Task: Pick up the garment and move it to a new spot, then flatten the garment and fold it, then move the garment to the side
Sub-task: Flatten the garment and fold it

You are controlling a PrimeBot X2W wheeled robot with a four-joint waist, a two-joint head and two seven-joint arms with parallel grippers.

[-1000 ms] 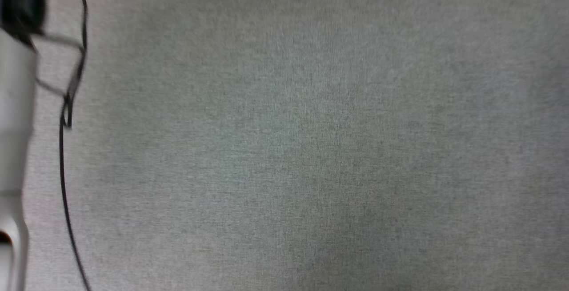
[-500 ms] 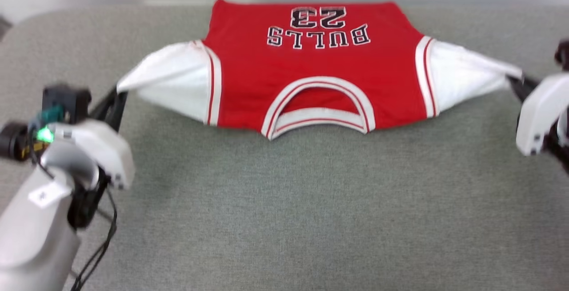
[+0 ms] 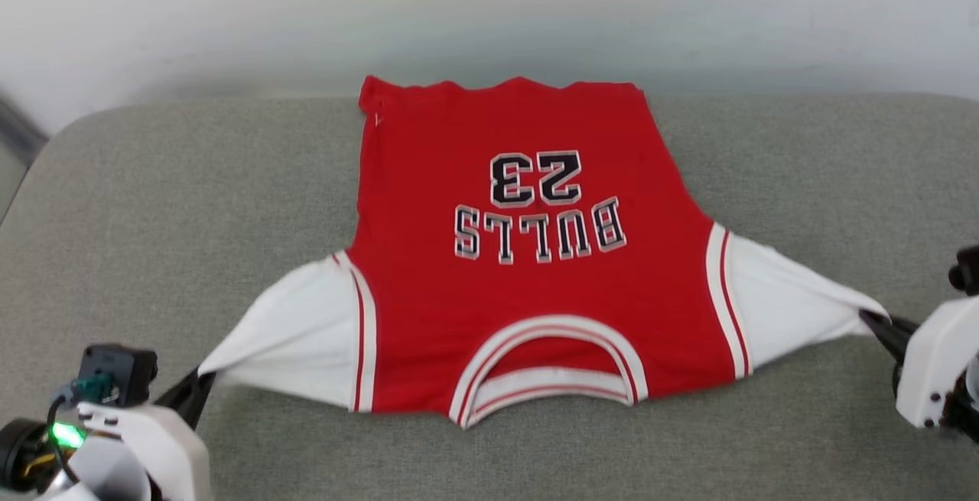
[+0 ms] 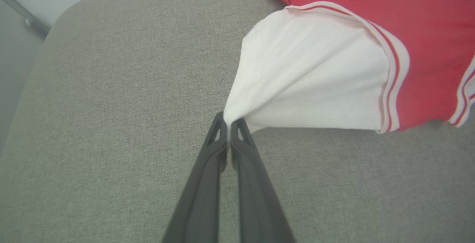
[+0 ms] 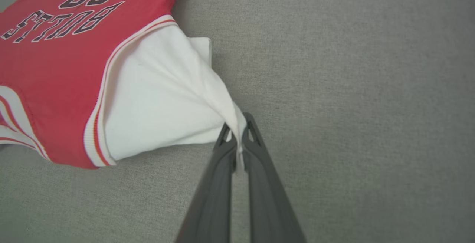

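The shirt (image 3: 528, 287) was stretched mid-frame on the grey cushion (image 3: 191, 180), its sleeve tips pinched by the left gripper (image 4: 228, 122) and right gripper (image 5: 237, 133). So little cloth was held that a sleeve could be lost under tension.

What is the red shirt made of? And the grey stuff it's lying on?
The red jersey-style T-shirt with white sleeves: soft knit cloth, maybe cotton or polyester; matte, gathers into folds at the pinched sleeve tips. The grey padded surface: woven upholstery-like fabric, matte, with a fine speckled weave.
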